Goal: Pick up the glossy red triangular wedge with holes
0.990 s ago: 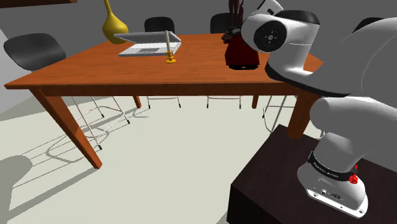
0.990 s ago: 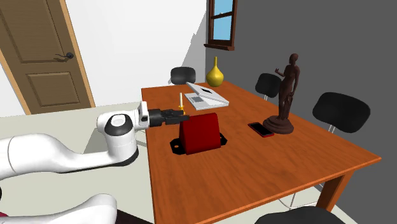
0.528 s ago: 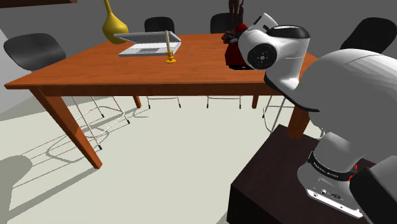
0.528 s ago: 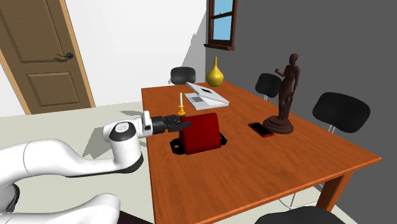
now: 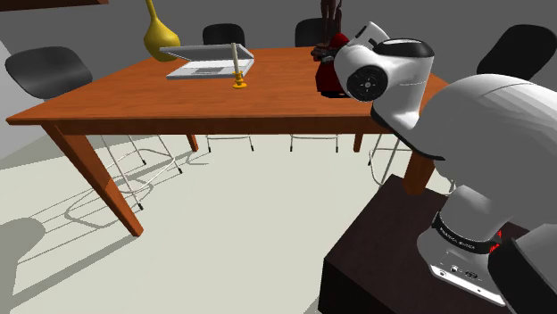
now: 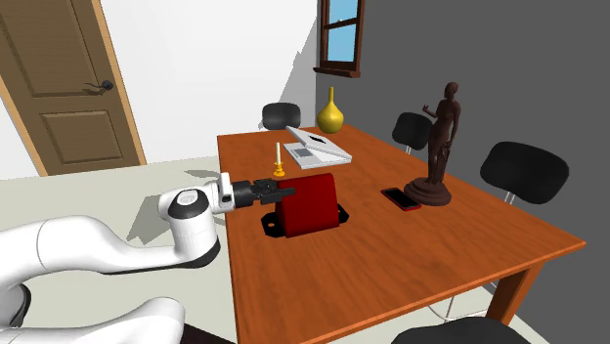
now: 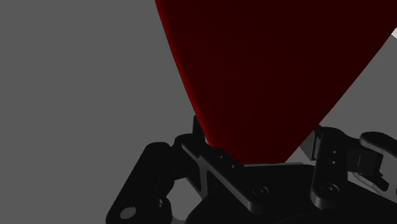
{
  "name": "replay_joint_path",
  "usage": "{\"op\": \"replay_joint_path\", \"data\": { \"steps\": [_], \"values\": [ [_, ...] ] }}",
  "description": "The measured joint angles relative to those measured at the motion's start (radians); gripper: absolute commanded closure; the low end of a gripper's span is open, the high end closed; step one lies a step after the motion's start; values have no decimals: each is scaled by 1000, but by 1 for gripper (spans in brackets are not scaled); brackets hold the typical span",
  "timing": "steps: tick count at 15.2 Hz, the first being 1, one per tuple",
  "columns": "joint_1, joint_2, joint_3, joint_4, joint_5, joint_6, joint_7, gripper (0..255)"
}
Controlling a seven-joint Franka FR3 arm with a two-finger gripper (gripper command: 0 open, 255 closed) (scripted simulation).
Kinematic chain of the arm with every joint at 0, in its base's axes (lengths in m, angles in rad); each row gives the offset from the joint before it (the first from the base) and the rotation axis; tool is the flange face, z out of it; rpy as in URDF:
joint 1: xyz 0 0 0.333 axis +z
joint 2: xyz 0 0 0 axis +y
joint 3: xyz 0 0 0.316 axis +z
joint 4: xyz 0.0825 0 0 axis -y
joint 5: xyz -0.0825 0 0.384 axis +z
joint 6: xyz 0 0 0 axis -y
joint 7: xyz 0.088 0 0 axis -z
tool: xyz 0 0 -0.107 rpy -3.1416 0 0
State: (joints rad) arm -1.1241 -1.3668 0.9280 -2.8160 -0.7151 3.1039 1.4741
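From the stand's side, the white arm (image 5: 393, 76) blocks most of the red wedge (image 5: 326, 77), leaving just a dark sliver. The statue (image 5: 332, 16) beyond the gripper (image 6: 266, 190) is cut off partway up. Right at the gripper, the wedge's narrow end runs out of sight, and I can't tell whether it's gripped.

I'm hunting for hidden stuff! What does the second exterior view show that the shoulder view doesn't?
The second exterior view adds the door, the window and the phone. The shoulder view adds the arm's base on the stand. Both share the table, the yellow vase, the laptop, the candlestick and the red wedge.
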Motion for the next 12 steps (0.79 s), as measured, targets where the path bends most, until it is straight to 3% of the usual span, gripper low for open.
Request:
{"op": "replay_joint_path", "data": {
  "steps": [5,12],
  "values": [
    [2,5,-6,3,-2,-3,-6,255],
    [30,58,-84,54,-15,-52,-81,255]
  ]
}}
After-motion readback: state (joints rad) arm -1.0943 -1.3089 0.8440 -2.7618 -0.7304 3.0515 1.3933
